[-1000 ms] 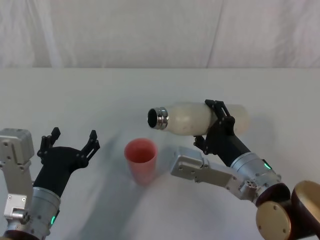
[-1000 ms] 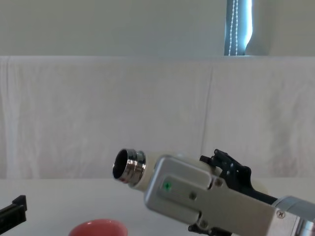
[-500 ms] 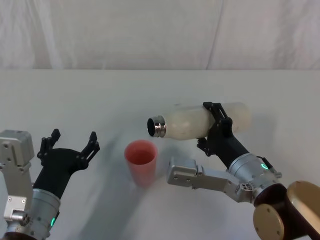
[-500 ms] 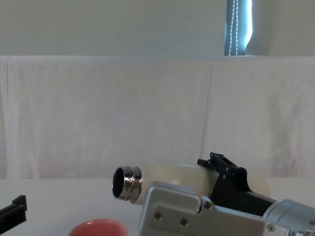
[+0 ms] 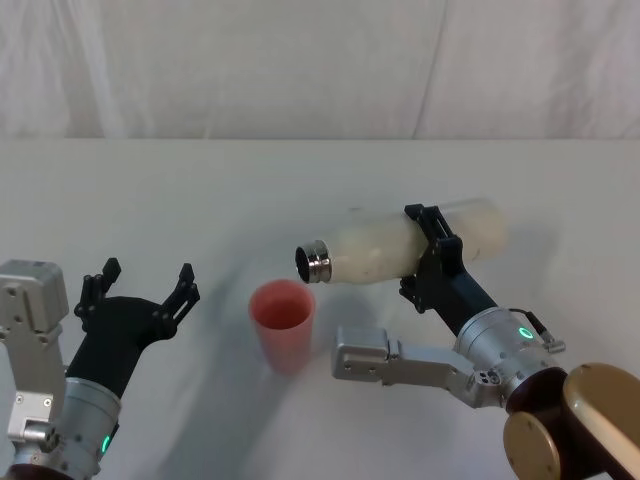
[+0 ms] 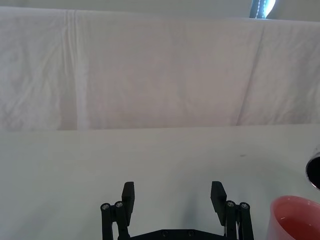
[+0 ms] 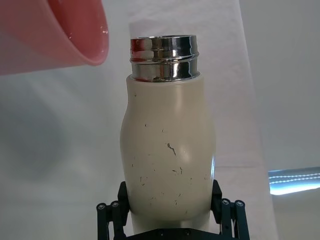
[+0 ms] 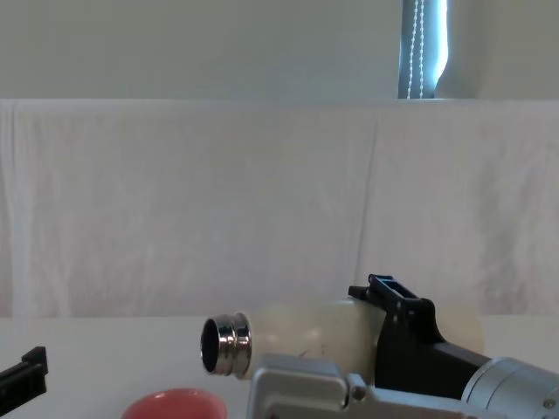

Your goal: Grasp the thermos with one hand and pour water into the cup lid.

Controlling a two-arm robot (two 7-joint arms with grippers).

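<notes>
we have the thermos (image 5: 405, 247) gripped and lifted off the table (image 5: 200, 190), lying close to horizontal, steel neck (image 5: 314, 262) dipped slightly and pointing toward our left. right gripper (image 5: 432, 250) is clamped around the body toward its base end, jaws on either side in the right wrist view. mouth sits just above and just beside the rim of the cup lid (image 5: 283, 322), which stands upright on the table, not touching.

grasp and lift: done. tilt: mostly done. no stream visible from the mouth. the right wrist view shows a few glints on the cup lid's inner wall, maybe droplets, can't confirm. so we judge the pour as at its start or not yet begun; what's left is more tilt, mouth centred over the cup.

left gripper (image 5: 140, 287) hangs to the left of the cup lid, fingers spread apart, holding nothing, idle.
</notes>
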